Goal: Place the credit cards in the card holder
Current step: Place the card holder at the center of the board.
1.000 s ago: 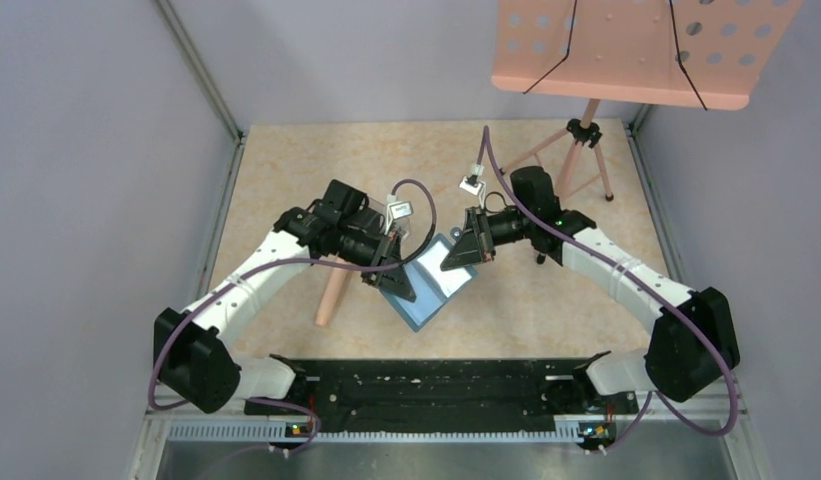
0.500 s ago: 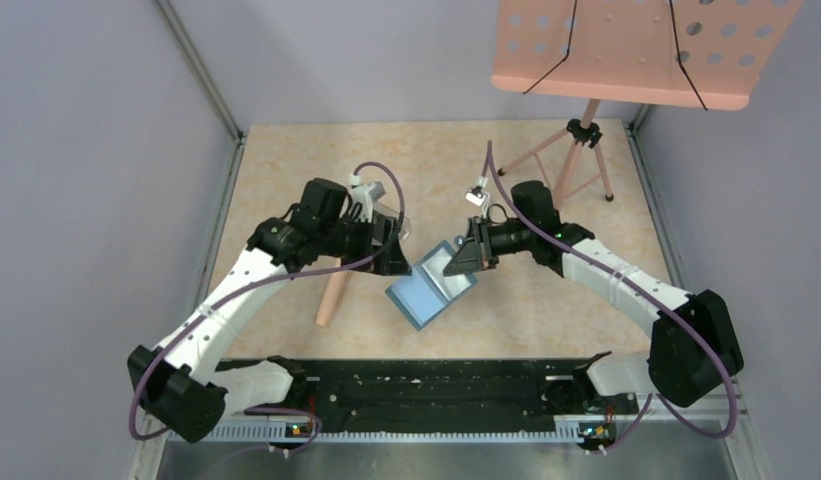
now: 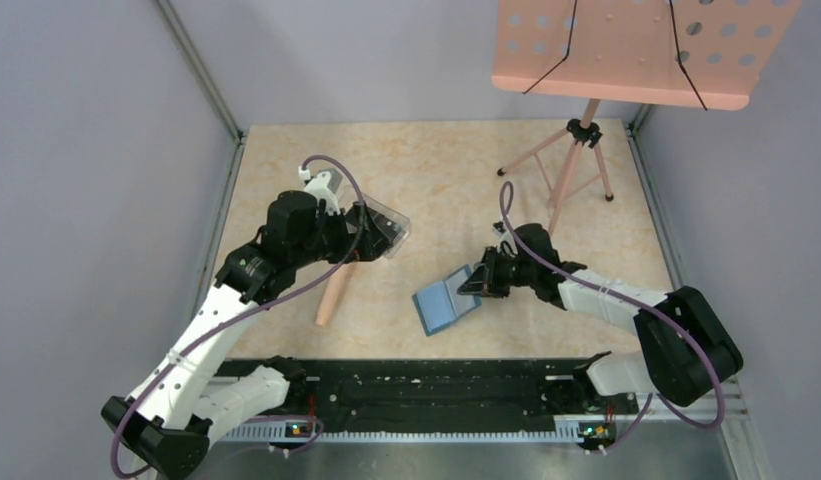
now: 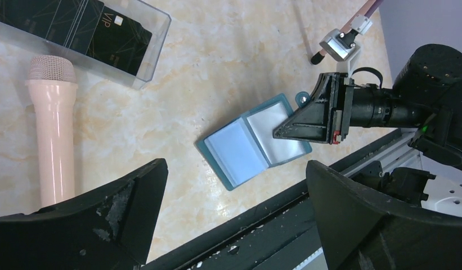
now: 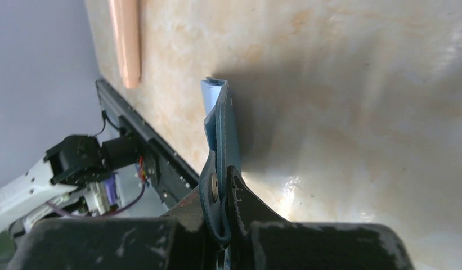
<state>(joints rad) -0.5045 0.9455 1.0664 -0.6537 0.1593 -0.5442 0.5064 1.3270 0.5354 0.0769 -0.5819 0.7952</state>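
The teal-blue card holder lies open near the table's front middle, its lighter inner faces up. My right gripper is shut on its right edge, by the snap tab. Black credit cards lie in a clear plastic box. My left gripper hangs wide open over that box, left of the holder, with nothing between its fingers. In the left wrist view the holder and the right gripper sit ahead of the open jaws.
A pink microphone lies left of the holder, also in the left wrist view. A pink music stand is at the back right. The black rail runs along the near edge.
My left gripper opened and drew back left, from the holder to over the clear box; the black card it held no longer shows. My right gripper moved the holder lower and nearer the front.
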